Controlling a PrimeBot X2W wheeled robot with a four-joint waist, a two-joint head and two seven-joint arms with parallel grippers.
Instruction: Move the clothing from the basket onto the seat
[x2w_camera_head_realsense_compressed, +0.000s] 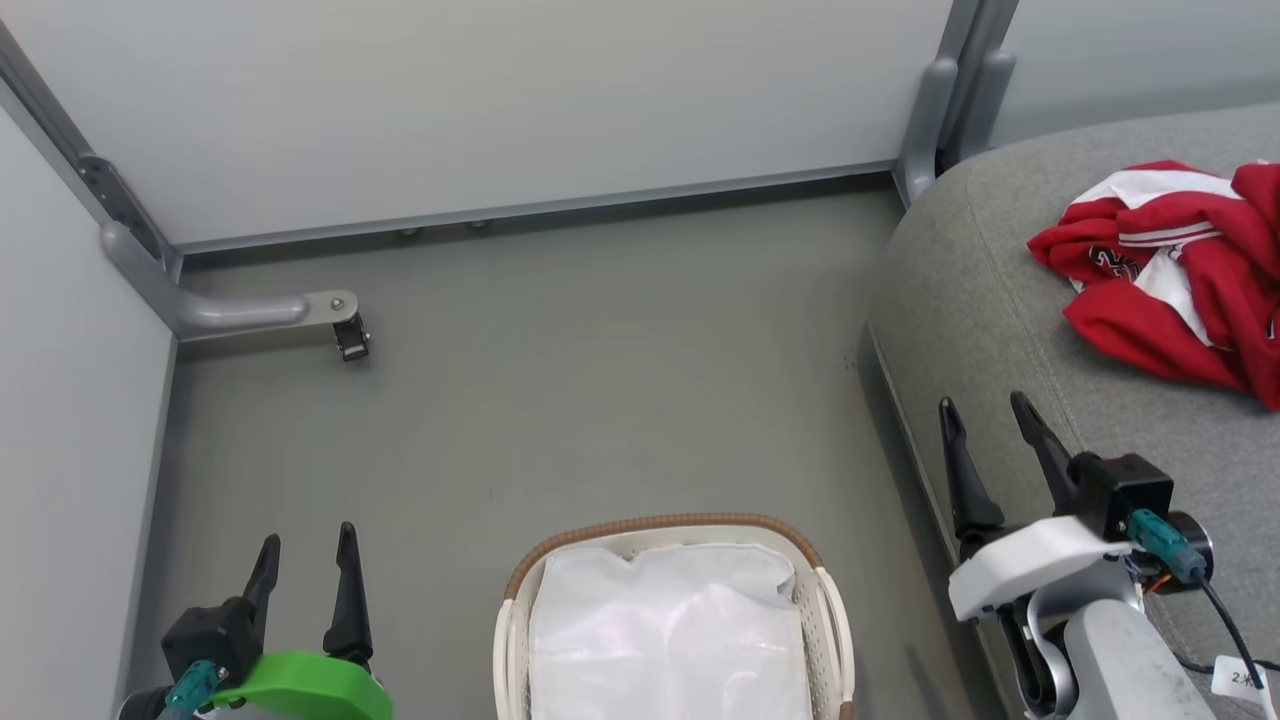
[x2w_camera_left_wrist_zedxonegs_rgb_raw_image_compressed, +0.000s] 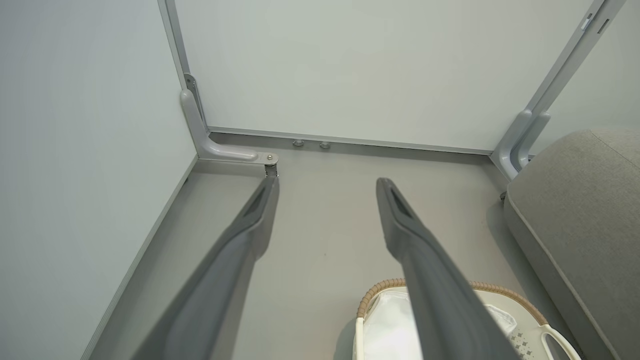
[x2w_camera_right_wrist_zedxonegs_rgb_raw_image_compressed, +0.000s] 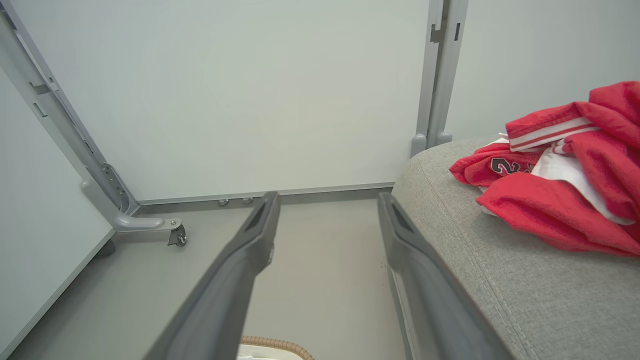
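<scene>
Red-and-white sports clothing (x2w_camera_head_realsense_compressed: 1180, 270) lies heaped on the grey woven sofa seat (x2w_camera_head_realsense_compressed: 990, 300), far right; your oval cream basket (x2w_camera_head_realsense_compressed: 660, 524), near, shows white liner (x2w_camera_head_realsense_compressed: 670, 630); left pincer (x2w_camera_head_realsense_compressed: 308, 535), right pincer (x2w_camera_head_realsense_compressed: 982, 400) both released, empty; you look done.

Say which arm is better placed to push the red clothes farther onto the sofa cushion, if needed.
Right, probably. The right gripper is open at the edge of the cushion, with the clothes just ahead on it. The left gripper, also open, is on the far side of the basket.
</scene>
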